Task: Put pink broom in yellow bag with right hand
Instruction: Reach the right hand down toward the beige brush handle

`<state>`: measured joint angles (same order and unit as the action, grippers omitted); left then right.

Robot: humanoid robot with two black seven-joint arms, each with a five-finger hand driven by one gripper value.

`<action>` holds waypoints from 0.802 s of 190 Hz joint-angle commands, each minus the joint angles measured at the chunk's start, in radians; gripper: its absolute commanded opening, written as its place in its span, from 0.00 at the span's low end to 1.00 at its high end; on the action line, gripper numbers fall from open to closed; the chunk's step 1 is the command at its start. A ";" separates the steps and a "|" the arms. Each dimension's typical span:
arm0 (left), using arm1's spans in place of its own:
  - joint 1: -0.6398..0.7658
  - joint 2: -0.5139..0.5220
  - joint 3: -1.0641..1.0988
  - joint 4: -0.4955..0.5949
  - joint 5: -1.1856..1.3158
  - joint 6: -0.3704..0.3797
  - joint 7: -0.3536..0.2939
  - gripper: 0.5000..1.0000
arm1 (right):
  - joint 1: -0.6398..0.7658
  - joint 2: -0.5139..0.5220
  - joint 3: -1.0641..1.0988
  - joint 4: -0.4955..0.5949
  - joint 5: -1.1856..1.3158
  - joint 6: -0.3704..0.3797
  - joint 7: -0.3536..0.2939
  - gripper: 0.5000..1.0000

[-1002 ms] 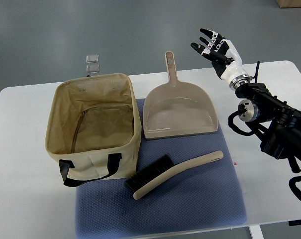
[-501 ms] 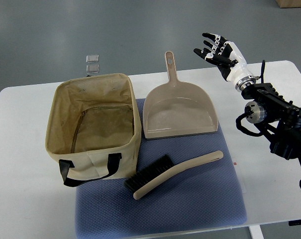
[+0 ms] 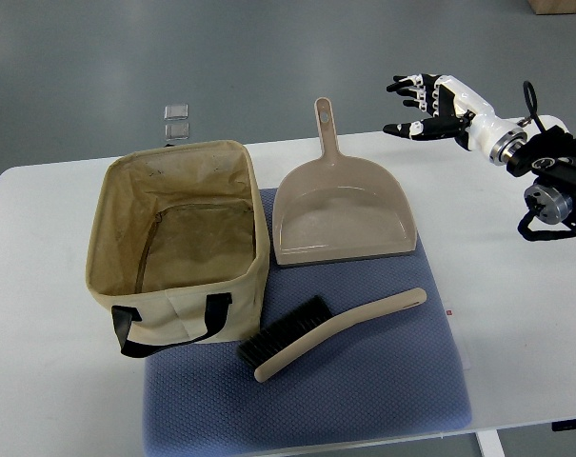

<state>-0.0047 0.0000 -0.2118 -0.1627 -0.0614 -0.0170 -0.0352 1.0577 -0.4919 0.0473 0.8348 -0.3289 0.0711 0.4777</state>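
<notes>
One right hand (image 3: 428, 103) hovers with fingers spread, holding nothing, well apart from the broom (image 3: 330, 332)

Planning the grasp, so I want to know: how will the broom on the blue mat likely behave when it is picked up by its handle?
The broom looks like rigid moulded plastic, so it probably stays stiff. Its slim handle suggests it is light, though the bristle end may dip. Lying flat on the textured blue mat, it seems unlikely to roll.

White table (image 3: 40, 400), grey floor (image 3: 173, 48)
</notes>
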 commanded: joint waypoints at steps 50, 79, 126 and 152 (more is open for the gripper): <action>0.000 0.000 -0.001 0.000 0.000 0.000 0.000 1.00 | 0.268 -0.134 -0.432 0.380 -0.242 -0.116 -0.007 0.86; 0.000 0.000 -0.001 0.000 0.000 0.000 0.000 1.00 | 0.332 -0.132 -0.547 0.428 -0.345 -0.132 -0.010 0.86; 0.000 0.000 -0.001 0.000 0.000 0.000 0.000 1.00 | 0.324 -0.149 -0.553 0.538 -0.613 -0.128 -0.013 0.86; 0.000 0.000 -0.001 0.002 0.000 0.000 0.000 1.00 | 0.311 -0.134 -0.553 0.538 -0.671 -0.139 -0.013 0.86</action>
<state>-0.0046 0.0000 -0.2133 -0.1625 -0.0614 -0.0167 -0.0354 1.3791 -0.6360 -0.5059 1.3690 -0.9547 -0.0573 0.4649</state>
